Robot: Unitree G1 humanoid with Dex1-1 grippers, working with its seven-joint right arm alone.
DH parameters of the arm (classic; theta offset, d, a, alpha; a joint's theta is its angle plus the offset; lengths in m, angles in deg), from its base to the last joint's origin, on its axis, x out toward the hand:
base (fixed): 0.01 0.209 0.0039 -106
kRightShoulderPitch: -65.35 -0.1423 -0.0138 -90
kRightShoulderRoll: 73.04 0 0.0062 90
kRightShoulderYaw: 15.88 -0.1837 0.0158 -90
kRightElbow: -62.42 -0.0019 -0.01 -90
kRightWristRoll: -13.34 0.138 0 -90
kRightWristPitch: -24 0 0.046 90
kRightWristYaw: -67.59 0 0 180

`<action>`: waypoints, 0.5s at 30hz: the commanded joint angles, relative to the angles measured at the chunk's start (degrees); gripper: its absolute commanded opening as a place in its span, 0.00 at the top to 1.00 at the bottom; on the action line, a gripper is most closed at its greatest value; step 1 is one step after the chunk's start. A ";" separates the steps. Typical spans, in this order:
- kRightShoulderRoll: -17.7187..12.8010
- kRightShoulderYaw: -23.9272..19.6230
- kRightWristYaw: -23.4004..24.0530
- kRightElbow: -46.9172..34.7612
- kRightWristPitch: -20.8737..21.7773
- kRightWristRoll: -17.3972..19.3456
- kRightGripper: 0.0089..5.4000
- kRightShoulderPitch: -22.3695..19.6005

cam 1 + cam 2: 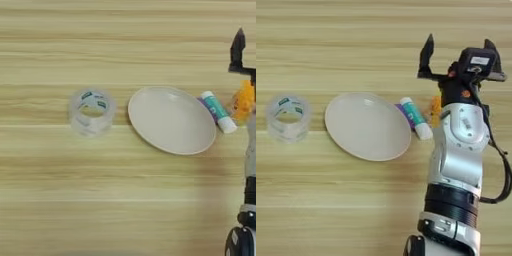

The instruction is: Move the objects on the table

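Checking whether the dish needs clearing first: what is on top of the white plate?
Nothing lies on the white plate; its whole surface shows bare. The glue stick lies on the table beside its right rim.

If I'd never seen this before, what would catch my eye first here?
Probably the silver robot arm rising from the bottom right, its gripper with two black fingers spread open above a mostly hidden orange object. Next, the white oval plate mid-table, with a glue stick at its right edge and a clear tape roll lying apart on its left.
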 commanded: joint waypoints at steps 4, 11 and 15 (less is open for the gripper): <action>-4.85 -1.81 2.25 5.14 0.72 1.10 0.01 -5.92; -7.20 -2.62 1.61 17.40 2.14 2.54 0.01 -8.72; -8.05 -2.20 0.96 22.97 3.12 3.13 0.01 -10.02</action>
